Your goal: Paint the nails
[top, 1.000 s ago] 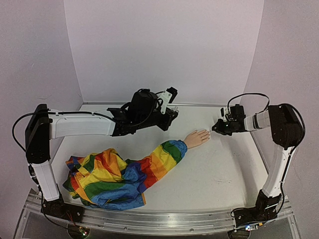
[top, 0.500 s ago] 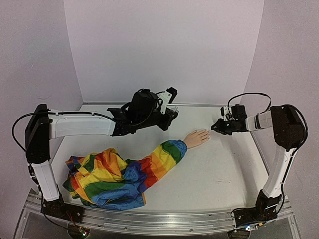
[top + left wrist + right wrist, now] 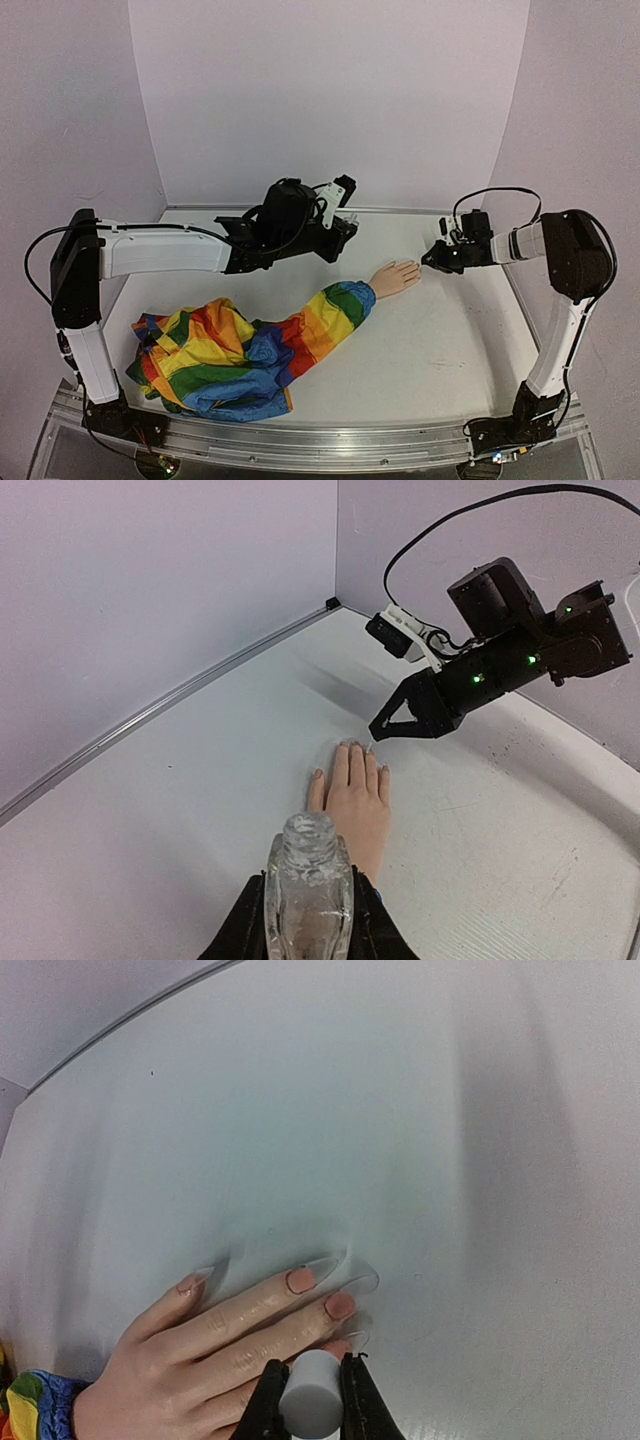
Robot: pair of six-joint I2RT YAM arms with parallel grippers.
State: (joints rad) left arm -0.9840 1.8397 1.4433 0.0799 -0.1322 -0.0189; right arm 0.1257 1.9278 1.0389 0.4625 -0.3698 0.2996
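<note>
Right wrist view puts the nails (image 3: 300, 1280) at 6 o'clock, on the hand (image 3: 190, 1360) lying flat on the table (image 3: 450, 1110). My right gripper (image 3: 310, 1400) is pinched tight on a small grey cap (image 3: 310, 1408) that hides part of the lowest finger. From the top camera the hand sits at 3 o'clock from table centre, its sleeve (image 3: 240, 350) heaped toward 8 o'clock. My left gripper (image 3: 308, 925), at 10 o'clock from the hand, is clamped on a clear bottle (image 3: 308, 865) that blocks the wrist in its own view.
</note>
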